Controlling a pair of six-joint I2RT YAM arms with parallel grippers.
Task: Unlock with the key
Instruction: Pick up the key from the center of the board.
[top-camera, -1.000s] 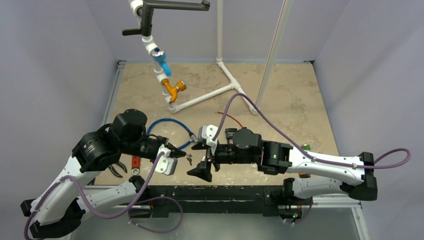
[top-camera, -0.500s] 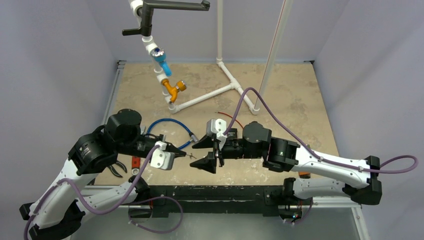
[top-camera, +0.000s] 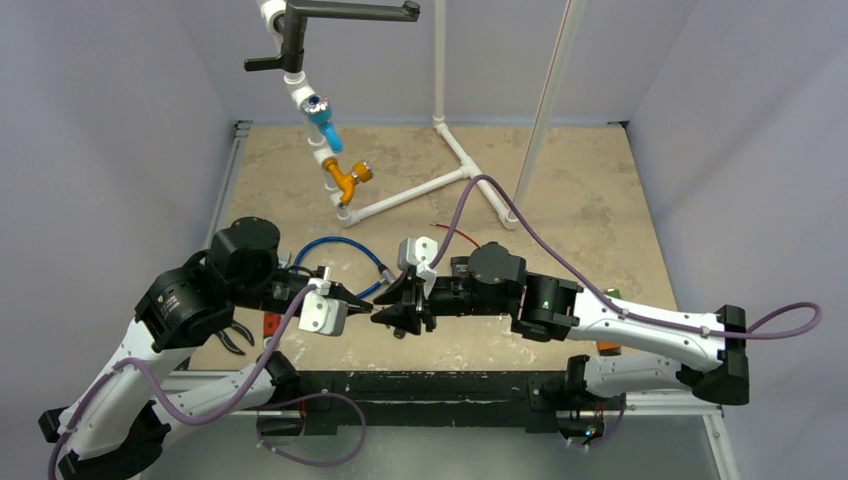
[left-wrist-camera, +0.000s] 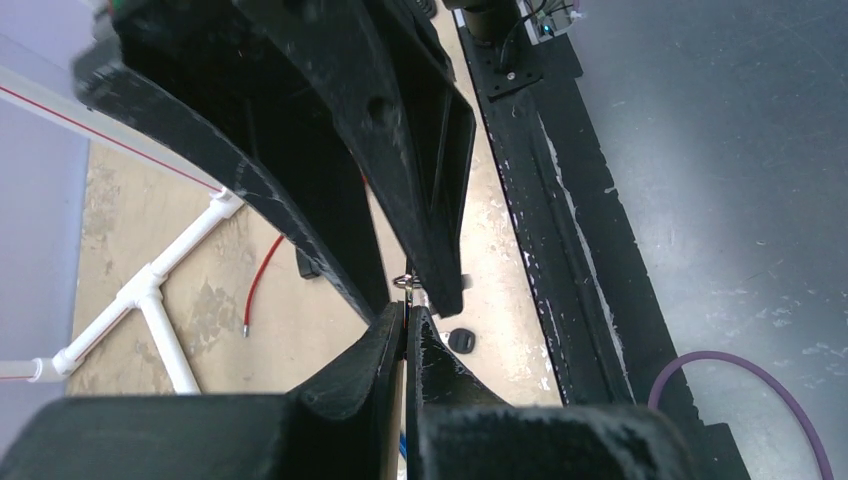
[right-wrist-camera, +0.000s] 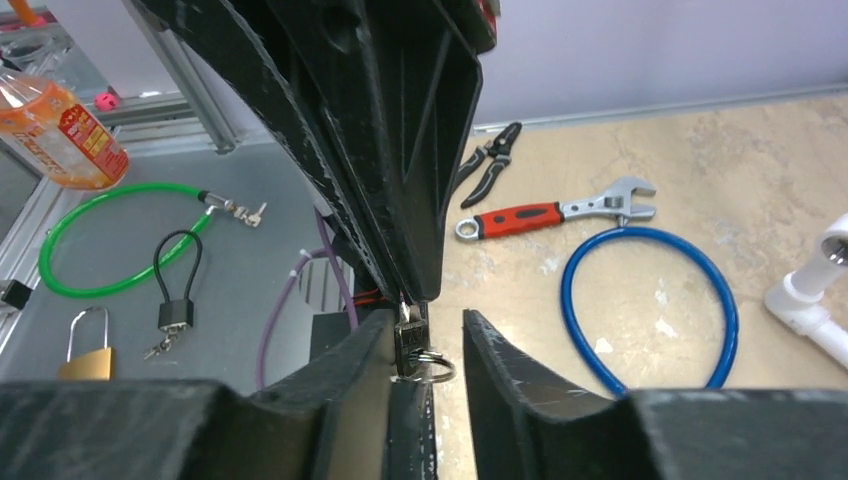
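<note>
Key (right-wrist-camera: 410, 342) sits pinched in left hand (left-wrist-camera: 407, 318), between parted fingers (right-wrist-camera: 505, 375) of right hand (right-wrist-camera: 428, 335).

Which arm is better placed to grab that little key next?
The right arm: the right gripper is open on both sides of the key, which the left gripper holds pinched above the table.
</note>
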